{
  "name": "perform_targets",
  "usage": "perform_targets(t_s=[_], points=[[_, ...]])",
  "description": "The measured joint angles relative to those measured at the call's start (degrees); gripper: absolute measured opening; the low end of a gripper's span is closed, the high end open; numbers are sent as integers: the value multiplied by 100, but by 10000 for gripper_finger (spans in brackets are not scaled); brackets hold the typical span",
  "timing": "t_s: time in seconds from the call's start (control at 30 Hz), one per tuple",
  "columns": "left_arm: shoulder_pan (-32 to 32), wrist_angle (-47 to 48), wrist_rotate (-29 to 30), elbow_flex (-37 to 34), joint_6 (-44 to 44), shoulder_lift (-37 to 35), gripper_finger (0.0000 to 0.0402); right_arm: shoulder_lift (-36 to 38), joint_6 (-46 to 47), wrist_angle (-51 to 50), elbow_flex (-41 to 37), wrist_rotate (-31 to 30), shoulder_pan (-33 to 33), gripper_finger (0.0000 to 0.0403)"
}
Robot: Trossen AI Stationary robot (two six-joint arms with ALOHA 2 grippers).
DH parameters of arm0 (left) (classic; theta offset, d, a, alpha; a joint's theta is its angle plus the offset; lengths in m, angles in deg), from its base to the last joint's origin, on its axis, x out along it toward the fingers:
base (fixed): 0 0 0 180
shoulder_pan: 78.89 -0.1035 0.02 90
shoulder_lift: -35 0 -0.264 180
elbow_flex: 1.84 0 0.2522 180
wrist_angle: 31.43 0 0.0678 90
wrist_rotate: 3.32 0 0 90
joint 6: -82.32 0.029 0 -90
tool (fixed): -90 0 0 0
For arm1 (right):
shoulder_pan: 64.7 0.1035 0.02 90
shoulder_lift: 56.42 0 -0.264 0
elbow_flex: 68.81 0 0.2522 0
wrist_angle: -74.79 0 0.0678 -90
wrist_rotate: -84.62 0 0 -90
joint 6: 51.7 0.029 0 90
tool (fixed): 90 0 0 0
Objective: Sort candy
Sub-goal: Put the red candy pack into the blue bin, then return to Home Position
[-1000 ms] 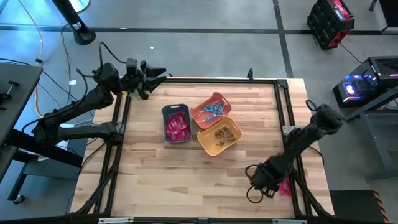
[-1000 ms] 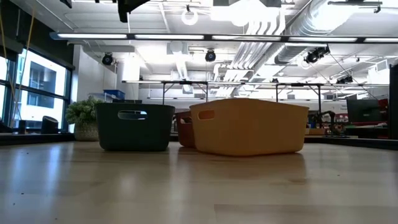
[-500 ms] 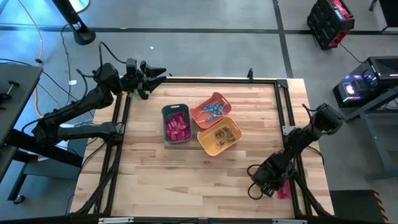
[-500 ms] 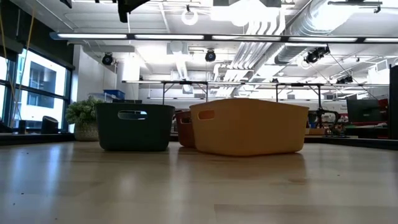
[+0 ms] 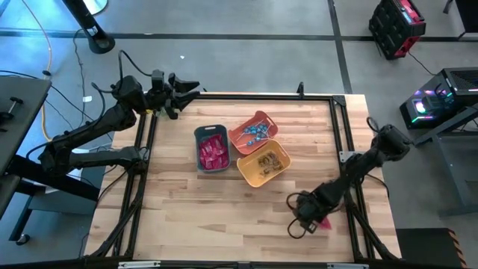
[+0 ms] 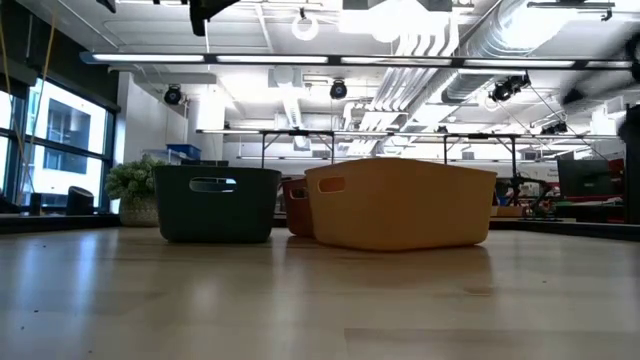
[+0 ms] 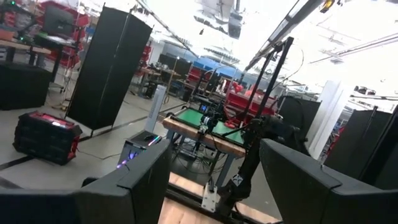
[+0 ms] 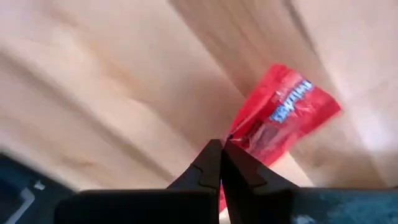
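Observation:
A pink-red wrapped packet (image 8: 283, 118) of candy is at the table's near right corner (image 5: 326, 223). My right gripper (image 8: 221, 148) points steeply down there (image 5: 314, 220), shut on the packet. More pink-red packets fill the grey-blue bin (image 5: 212, 148). The orange bin (image 5: 254, 131) holds blue-headed lollipops, and the yellow bin (image 5: 263, 163) holds brown pieces. My left gripper (image 5: 193, 87) hangs open above the table's far left corner with nothing between its fingers (image 7: 212, 149). My right gripper pinches the packet's edge (image 8: 235, 138) between its two fingertips, coming from above and slanting. A strip of red shows between the fingers farther back. The rest of the packet spreads out beyond the tips. I cannot tell whether it is lifted clear of the wood.
The three bins stand close together at the middle of the table (image 5: 179, 209). In the low view the grey-blue bin (image 6: 217, 203) and the yellow bin (image 6: 400, 203) stand in front, the orange bin (image 6: 296, 205) between them, and a potted green plant (image 6: 135, 190) stands behind on the left.
My right gripper has gone toward the table's left edge, away from the right rim. The pink-red packet has moved the same way with it, off the table's right rim and onto the wood.

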Motion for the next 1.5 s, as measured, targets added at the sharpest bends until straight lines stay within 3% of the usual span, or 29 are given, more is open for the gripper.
perform_targets(t_s=[0.1, 0.23, 0.33, 0.43, 0.53, 0.7, 0.83, 0.97, 1.1, 1.27, 1.5], points=[[2, -352, 0, -4, -217, -28, 239, 0, -567, -857, 880, -542, -336, 0], [-4, -1637, -2, -4, -749, -99, 239, 5, -1271, -1329, 2025, -1609, -960, 0], [-4, -2608, -4, -4, -1088, -176, 239, 11, -1921, -1085, 2679, -2399, -1487, 0], [-4, -3062, -43, -4, -1500, -321, 239, 13, -2778, -111, 2995, -2877, -2086, 0], [-2, -2967, -197, -4, -1823, -516, 239, -27, -3546, 1392, 2966, -2873, -2725, 0], [20, -2392, -610, -4, -2197, -744, 239, -589, -4260, 3654, 2946, -2237, -3630, 0], [168, -1951, -640, -4, -2293, -809, 239, -1199, -4211, 4499, 3171, -2073, -4007, 0], [389, -1774, -648, -4, -2293, -791, 239, -1749, -3562, 4456, 3442, -2070, -4203, 8], [581, -1742, -632, -4, -2271, -737, 239, -2068, -3297, 4434, 3797, -1930, -4251, 41], [726, -1729, -444, -4, -2094, -715, 239, -2131, -3778, 4247, 4318, -2103, -4234, 105], [746, -1604, -444, -4, -1947, -715, 239, -2083, -5176, 2147, 5571, -2321, -4478, 166]])
